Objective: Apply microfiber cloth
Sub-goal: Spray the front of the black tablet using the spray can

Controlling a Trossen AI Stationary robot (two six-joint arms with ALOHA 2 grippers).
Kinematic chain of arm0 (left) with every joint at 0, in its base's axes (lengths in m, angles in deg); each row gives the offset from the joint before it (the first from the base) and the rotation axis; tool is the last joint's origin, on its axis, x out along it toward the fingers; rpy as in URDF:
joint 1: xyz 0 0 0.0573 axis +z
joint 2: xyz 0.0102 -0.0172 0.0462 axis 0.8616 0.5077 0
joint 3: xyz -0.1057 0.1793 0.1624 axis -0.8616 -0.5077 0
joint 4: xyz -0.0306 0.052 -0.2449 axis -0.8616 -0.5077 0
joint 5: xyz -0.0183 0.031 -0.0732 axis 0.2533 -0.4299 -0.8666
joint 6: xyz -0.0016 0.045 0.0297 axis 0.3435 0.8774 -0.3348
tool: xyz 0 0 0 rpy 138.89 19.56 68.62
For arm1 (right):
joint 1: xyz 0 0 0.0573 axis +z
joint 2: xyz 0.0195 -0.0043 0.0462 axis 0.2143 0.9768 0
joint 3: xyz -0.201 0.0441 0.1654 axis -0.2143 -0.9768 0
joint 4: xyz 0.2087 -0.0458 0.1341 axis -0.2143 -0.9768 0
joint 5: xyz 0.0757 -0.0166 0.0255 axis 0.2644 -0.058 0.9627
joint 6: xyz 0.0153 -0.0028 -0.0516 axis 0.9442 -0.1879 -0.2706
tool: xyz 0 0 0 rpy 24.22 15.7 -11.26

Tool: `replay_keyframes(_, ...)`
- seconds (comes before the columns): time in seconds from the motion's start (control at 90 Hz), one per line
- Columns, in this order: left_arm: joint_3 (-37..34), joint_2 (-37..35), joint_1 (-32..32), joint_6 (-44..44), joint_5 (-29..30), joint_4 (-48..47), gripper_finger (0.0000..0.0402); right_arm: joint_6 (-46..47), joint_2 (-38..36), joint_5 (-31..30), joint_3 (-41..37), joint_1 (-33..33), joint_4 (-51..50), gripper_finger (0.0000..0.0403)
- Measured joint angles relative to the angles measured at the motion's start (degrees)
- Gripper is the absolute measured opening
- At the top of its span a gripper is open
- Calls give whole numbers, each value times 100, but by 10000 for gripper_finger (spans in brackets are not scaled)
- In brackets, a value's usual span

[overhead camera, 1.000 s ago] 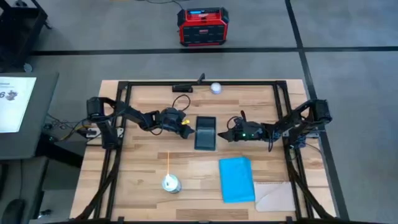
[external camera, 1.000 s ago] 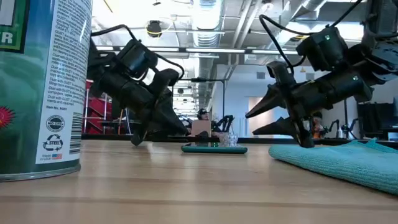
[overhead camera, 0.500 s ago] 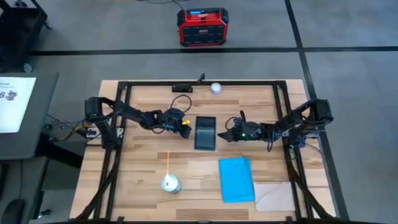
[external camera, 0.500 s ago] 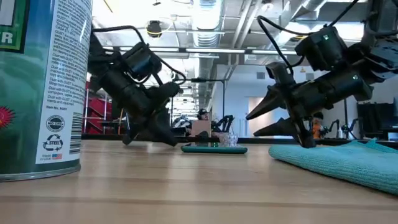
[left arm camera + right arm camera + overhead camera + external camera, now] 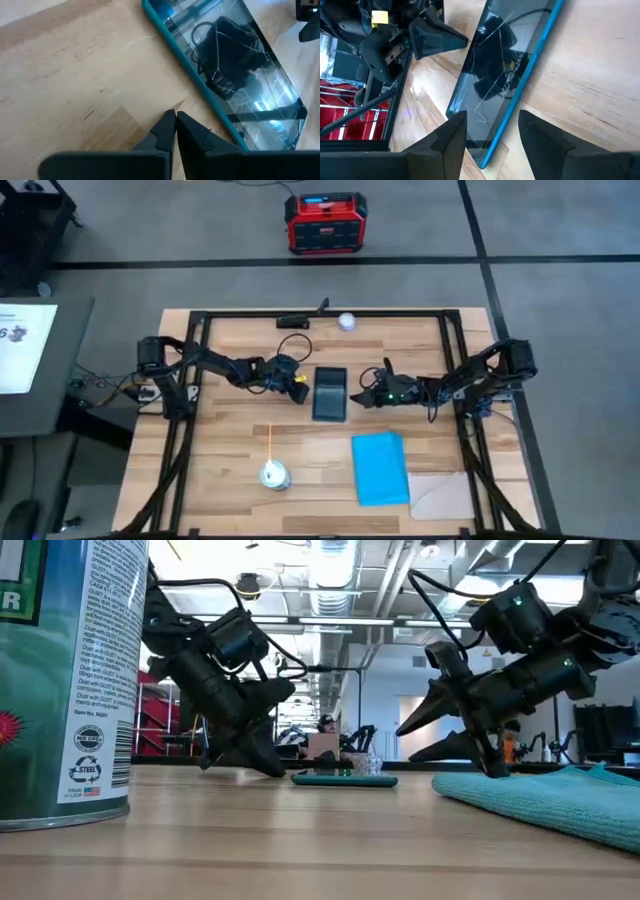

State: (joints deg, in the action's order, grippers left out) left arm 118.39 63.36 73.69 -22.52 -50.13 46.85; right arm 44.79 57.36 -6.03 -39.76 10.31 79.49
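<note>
The sky-blue microfiber cloth [image 5: 381, 468] lies flat on the table near its front right, also visible in the low view [image 5: 560, 802]; no gripper is on it. A dark tablet with a teal rim [image 5: 330, 393] lies flat mid-table, its screen cracked [image 5: 225, 75]. My left gripper [image 5: 300, 391] is shut, its tips [image 5: 175, 115] low over the wood just off the tablet's left long edge. My right gripper [image 5: 363, 397] is open at the tablet's right edge, and one tablet corner [image 5: 485, 159] lies between its fingers without touching them. My left gripper slants down from the table's left, its shut fingertips [image 5: 273, 770] at table height beside the tablet. A strip of bare wood shows between them and the teal rim. Whether they rest on the table I cannot tell.
A spray can [image 5: 275, 475] stands near the front left and fills the left of the low view [image 5: 65, 680]. A pale beige sheet [image 5: 445, 496] lies at the front right corner beside the cloth. A white ball [image 5: 346, 321] and a small dark item [image 5: 294, 321] sit at the far edge.
My left gripper has moved a little toward the tablet and tipped more steeply downward, its shut tips now low beside the tablet's left edge. The tablet and the cloth have stayed where they were.
</note>
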Motion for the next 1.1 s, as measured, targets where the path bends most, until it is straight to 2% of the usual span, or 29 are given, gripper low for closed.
replay_keyframes(0.867, 4, 39, -222, -215, 19, 604, 0, -155, 0, 83, 77, 0, -137, 168)
replay_keyframes(0.967, 142, 275, -251, -163, 38, 726, 0, -196, 0, 131, 77, 0, -116, 168)
replay_keyframes(1.1, 680, 1001, -325, -76, -226, 852, 0, -239, 0, 206, 77, 0, -120, 168)
